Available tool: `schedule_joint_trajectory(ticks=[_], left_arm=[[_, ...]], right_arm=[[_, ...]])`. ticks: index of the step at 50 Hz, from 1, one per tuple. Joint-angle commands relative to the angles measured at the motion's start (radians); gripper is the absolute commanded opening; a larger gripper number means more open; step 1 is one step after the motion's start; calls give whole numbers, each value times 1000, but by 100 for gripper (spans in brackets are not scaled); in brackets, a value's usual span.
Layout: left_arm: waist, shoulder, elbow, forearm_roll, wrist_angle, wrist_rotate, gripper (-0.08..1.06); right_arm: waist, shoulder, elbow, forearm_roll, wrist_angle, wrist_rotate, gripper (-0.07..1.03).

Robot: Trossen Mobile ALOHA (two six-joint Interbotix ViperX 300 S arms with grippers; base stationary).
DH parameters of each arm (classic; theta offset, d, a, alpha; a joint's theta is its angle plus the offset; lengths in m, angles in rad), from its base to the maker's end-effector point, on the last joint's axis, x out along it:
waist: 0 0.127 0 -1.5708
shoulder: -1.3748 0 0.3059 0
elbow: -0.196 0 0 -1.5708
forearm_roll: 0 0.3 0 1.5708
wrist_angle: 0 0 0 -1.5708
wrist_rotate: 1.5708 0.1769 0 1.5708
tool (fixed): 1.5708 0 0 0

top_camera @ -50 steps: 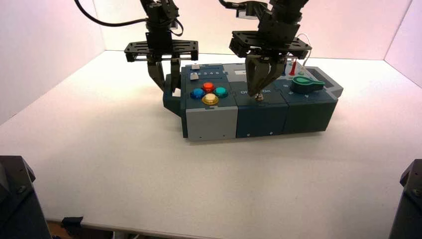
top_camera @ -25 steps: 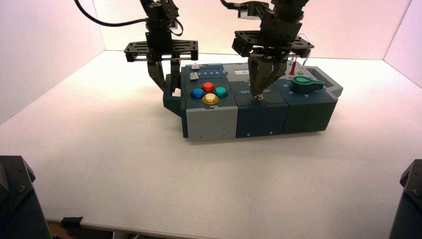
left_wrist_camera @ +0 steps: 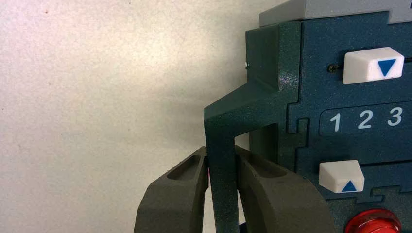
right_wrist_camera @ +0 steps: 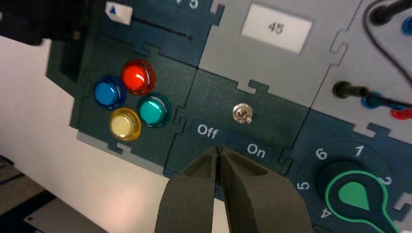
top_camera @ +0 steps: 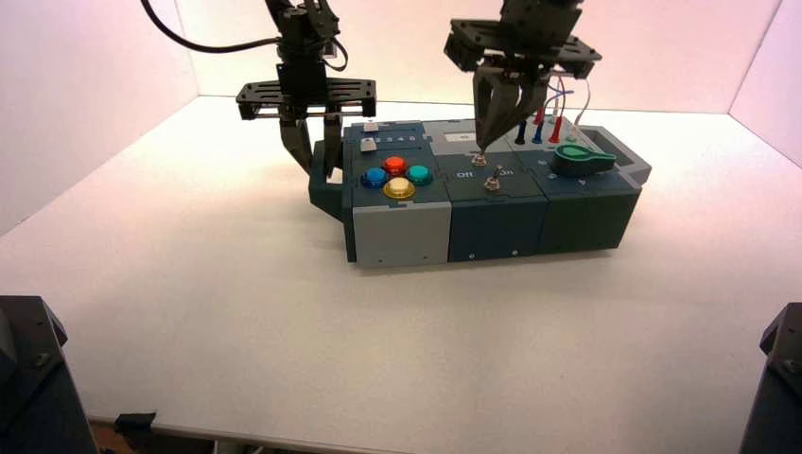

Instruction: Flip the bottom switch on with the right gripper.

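Note:
The bottom switch [top_camera: 492, 183] is a tiny silver toggle near the front of the box's dark middle panel, below the "Off" and "On" lettering. Its twin [top_camera: 479, 160] stands just behind it and shows in the right wrist view [right_wrist_camera: 241, 114]. My right gripper [top_camera: 482, 147] hangs above the rear one of the two toggles, touching neither. Its fingers [right_wrist_camera: 194, 189] are shut and empty, and in the right wrist view they hide the bottom switch. My left gripper [top_camera: 320, 168] is shut on the box's dark handle [left_wrist_camera: 221, 194] at the left end.
Four round buttons, red [top_camera: 395, 165], blue, yellow and teal, sit left of the toggles. A green knob [top_camera: 577, 159] sits to their right, with plugged wires [top_camera: 549, 123] behind it. White slider keys [left_wrist_camera: 373, 64] and a "45" label [right_wrist_camera: 276, 29] lie farther back.
My right gripper has lifted off the bottom switch and moved up and back, so the toggle now shows in the high view. The left gripper has not moved.

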Motion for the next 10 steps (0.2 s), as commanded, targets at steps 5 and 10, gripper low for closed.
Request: schedule_joint_trajectory(ticks=[5,10], left_arm=[[-5,-21,-17,0,-3,5,-3],[-5,-21,-25,-3,-3,3,-3]], right_arm=[[3,-37,-48,-2,8,-5,-2],[3,-37,-51,-6,12,-5,-2]])
